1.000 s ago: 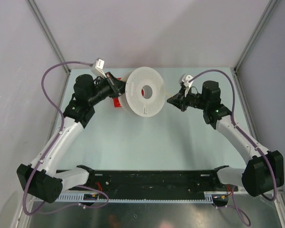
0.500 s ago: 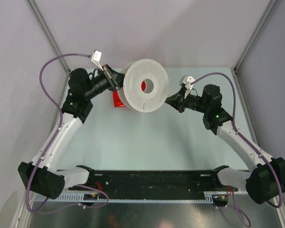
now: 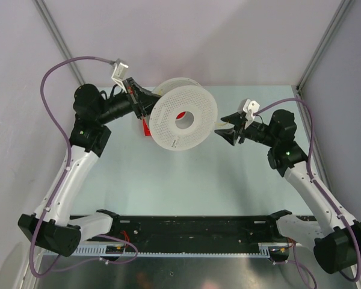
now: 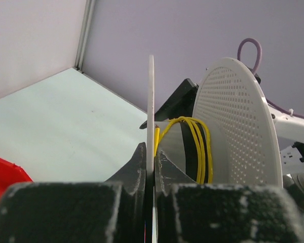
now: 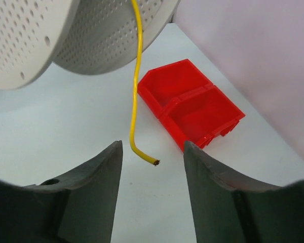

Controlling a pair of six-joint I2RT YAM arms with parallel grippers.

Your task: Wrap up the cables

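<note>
On the left, the left pincer (image 4: pixel 153 160) was closed tight on the rim of one flange of the spool (image 3: pixel 168 123), with the thin disc edge nipped between its two fingers. That grip held the spool up off the surface (image 3: pixel 186 180) and tilted, probably so it could be turned and presented to the other arm without dragging. The cable (image 4: pixel 197 147), a thin yellow wire, lay in a few loose turns round the hub between the two perforated flanges. A free tail dropped from the spool's lower edge and ended in a small kink above the surface. Beyond that tail a red bin (image 5: pixel 190 104) sat on the surface, below and behind the spool and taking no part in the work. On the right, the right pincer (image 5: pixel 152 148) stood parted about halfway and held nothing. The wire's tail hung in the gap in front of its fingers, touching neither as far as the wrist view showed. It had just let go of that loose end, and the tail had yet to be wound on.
</note>
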